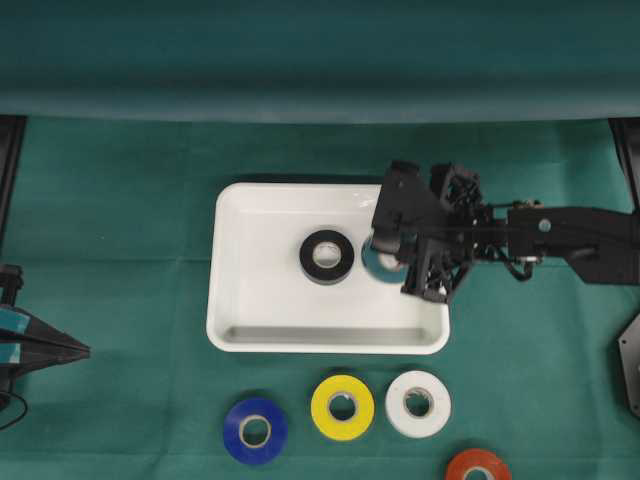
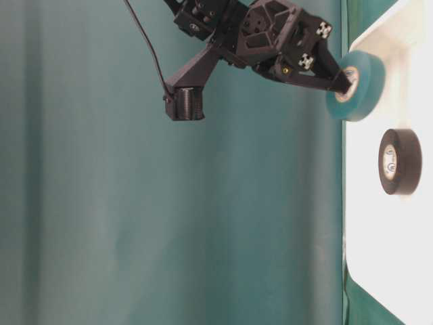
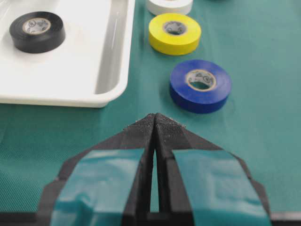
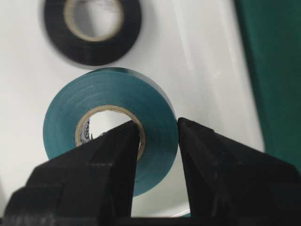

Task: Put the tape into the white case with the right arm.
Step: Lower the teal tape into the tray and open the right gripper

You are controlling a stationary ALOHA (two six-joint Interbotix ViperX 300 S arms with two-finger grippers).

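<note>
Tape rolls left on the bench: blue roll (image 1: 255,431), yellow roll (image 1: 342,407), white roll (image 1: 418,403), orange roll. Left end effector (image 3: 154,123) is clenched, empty. Teal tape (image 4: 111,128), light, stiff and smooth, is pinched through its wall by the right end effector (image 4: 159,130) above the white case (image 1: 262,304).

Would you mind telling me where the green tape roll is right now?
The green tape roll hangs in the right claw above the white case's right side, beside the black roll.

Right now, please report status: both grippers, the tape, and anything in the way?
Right gripper shut on green tape, held over white case. Left gripper shut, empty, parked. Black roll lies in the case beside the drop spot.
</note>
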